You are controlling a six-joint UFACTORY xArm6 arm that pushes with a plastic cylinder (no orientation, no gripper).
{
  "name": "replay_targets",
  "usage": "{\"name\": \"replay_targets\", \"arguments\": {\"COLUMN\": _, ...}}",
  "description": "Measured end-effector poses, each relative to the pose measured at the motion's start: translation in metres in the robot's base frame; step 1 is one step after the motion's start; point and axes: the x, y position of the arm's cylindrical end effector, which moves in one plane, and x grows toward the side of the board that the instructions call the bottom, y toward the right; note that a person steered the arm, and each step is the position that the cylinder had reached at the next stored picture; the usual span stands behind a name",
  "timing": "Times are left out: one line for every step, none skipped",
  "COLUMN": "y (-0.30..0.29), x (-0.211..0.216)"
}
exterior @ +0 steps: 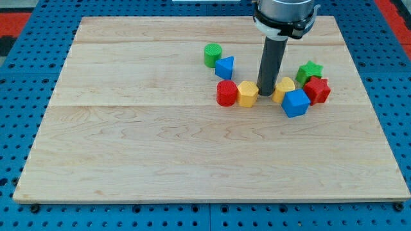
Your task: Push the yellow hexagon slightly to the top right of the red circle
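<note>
In the camera view, a pale wooden board [192,147] lies on a blue perforated table, and all the blocks sit in its far right part. The red circle [226,93] stands just left of the yellow hexagon [248,94]; the two touch or nearly touch, side by side at about the same depth. My tip [266,94] comes down just right of the yellow hexagon, in the narrow space between it and a yellow heart-like block [283,89] farther right. The rod is a plain pusher: it has nothing to open or close and holds nothing; whether its end is pressing the hexagon's right side or standing a hair off it cannot be told.

Farther back, a green cylinder [212,54] and a blue triangular block [225,67] sit up and left of the hexagon. To the right, a blue cube-like block [296,102], a red star [317,90] and a green star [309,70] cluster together.

As a judgement, the task is partly done: the hexagon is already beside the circle on its right, but level with it rather than a little farther back. What remains seems a short nudge away from the near edge, for which the tip would need to get to the hexagon's near side.
</note>
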Motion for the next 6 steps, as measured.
{"name": "replay_targets", "arguments": {"y": -0.007, "x": 0.029}}
{"name": "replay_targets", "arguments": {"y": 0.006, "x": 0.047}}
{"name": "replay_targets", "arguments": {"y": -0.009, "x": 0.052}}
{"name": "replay_targets", "arguments": {"y": -0.052, "x": 0.051}}
{"name": "replay_targets", "arguments": {"y": -0.048, "x": 0.038}}
{"name": "replay_targets", "arguments": {"y": -0.048, "x": 0.015}}
